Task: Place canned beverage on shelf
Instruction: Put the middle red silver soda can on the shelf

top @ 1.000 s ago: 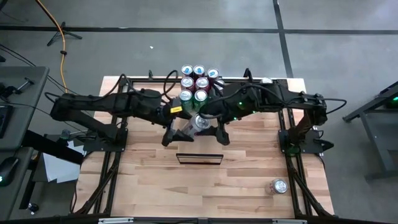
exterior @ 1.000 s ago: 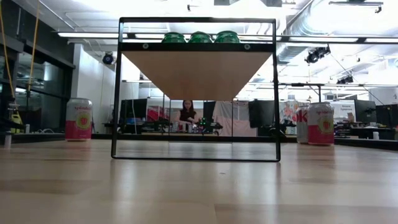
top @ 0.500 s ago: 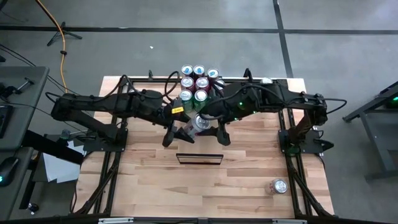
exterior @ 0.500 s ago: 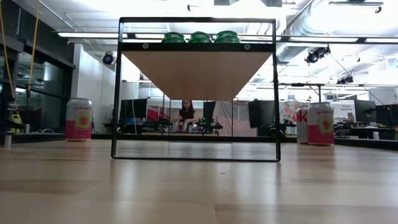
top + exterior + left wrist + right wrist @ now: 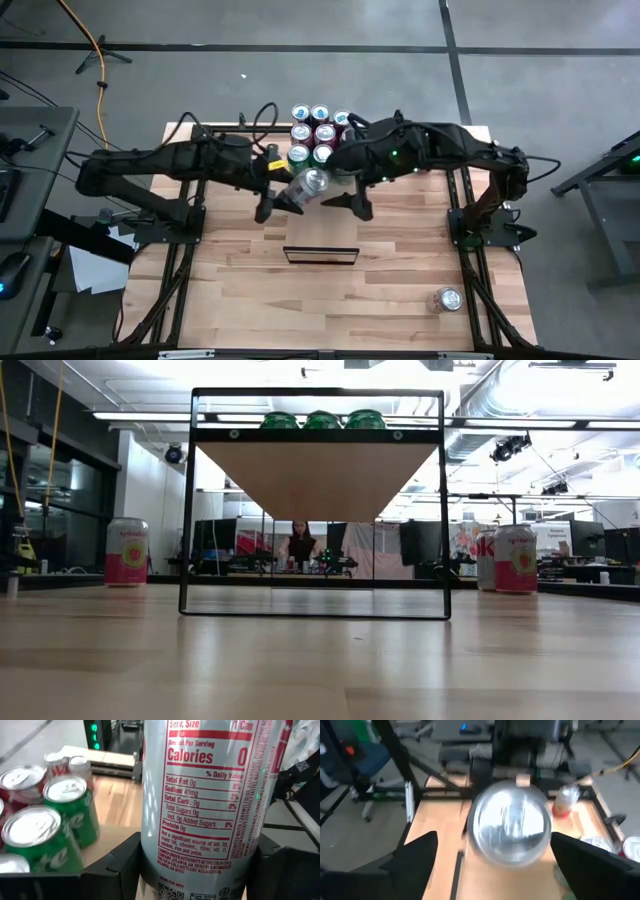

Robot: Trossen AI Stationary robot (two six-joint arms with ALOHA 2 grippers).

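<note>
A silver can (image 5: 310, 185) with a red nutrition label (image 5: 200, 795) is in my left gripper (image 5: 288, 197), above the shelf (image 5: 320, 255) at mid-table. My right gripper (image 5: 348, 203) is open just right of the can. Its fingers stand on either side of the can's round end (image 5: 510, 827), and I cannot tell whether they touch it. Several green and red cans (image 5: 318, 132) stand on the shelf's far end. In the low view, green cans (image 5: 322, 420) show on top of the pale panel (image 5: 320, 475). My left gripper pinches the can's side wall, at the end away from its lid (image 5: 200, 865), between its two fingers (image 5: 120, 867). The fingers come from the table's left. The can is lifted clear and tilted, its lid (image 5: 316, 180) up and toward the right.
A pink can (image 5: 449, 299) stands on the table near the front right. In the low view, two pink cans (image 5: 126, 550) (image 5: 515, 558) stand on either side of the shelf's dark frame (image 5: 188, 500). A person (image 5: 300, 545) sits far behind.
My left gripper has closed on the can and gone a little toward the table's far left. The can is now more tilted. My right gripper has shifted a little toward the far edge beside it.
</note>
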